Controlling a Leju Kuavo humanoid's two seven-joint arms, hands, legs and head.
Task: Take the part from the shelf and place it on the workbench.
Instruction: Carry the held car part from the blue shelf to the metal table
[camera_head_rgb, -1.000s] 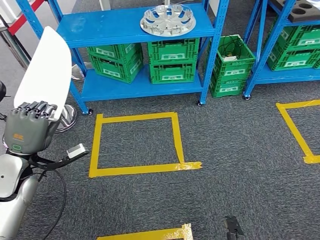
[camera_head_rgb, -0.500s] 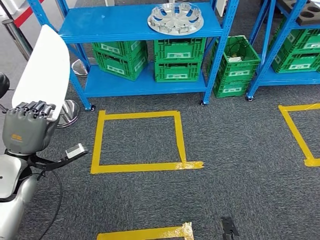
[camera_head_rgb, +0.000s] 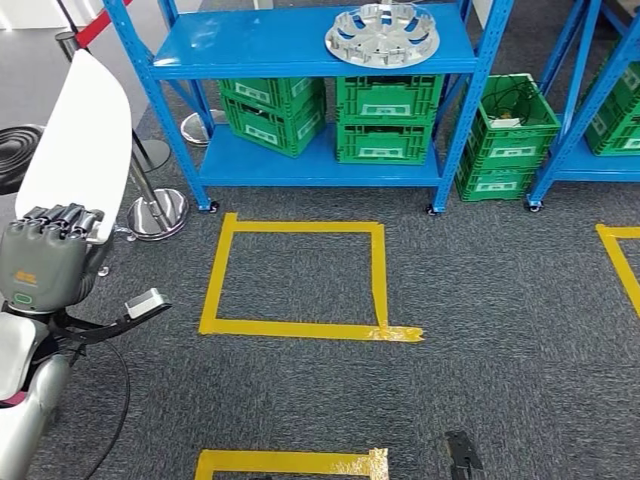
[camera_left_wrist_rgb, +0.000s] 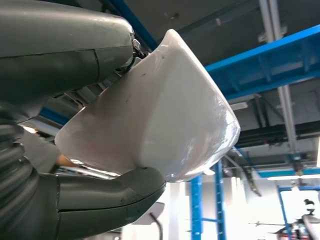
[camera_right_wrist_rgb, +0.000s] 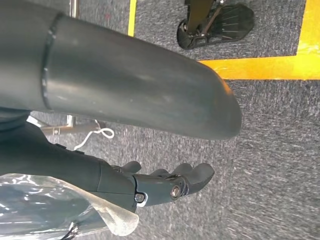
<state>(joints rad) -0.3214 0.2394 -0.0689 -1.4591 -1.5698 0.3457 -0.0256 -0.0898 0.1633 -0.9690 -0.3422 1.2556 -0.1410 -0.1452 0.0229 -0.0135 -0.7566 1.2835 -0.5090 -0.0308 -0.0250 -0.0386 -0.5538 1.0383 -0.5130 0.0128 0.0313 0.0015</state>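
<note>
At far left of head view, clear of the shelf (camera_head_rgb: 302, 45): white part (camera_head_rgb: 79, 140), held roughly upright with its broad face toward the camera. Clamped at lower edge by left hand (camera_head_rgb: 47, 262), fingers (camera_head_rgb: 64, 215) curled over the edge. Seen in left wrist view as a smooth, glossy white shell (camera_left_wrist_rgb: 158, 115) pinched between thumb below and fingers above (camera_left_wrist_rgb: 75, 200).

Right hand (camera_right_wrist_rgb: 166, 182): hangs low over grey floor (camera_right_wrist_rgb: 271, 165), fingers stretched out and apart, nothing held.

Ahead, across the floor: blue shelf, two levels. On top level, toward its right end: round silver disc (camera_head_rgb: 382, 33), lying flat. On lower level: green crates (camera_head_rgb: 389, 115), side by side. Beside the shelf's right post, on the floor: two more green crates, stacked, cables in the top one.

Between robot and shelf: square outline of yellow tape (camera_head_rgb: 302, 328) on the floor. Near bottom edge of view: second strip of tape (camera_head_rgb: 290, 463).

Left of the shelf, near the part: chrome stand (camera_head_rgb: 156, 213) with round base.
</note>
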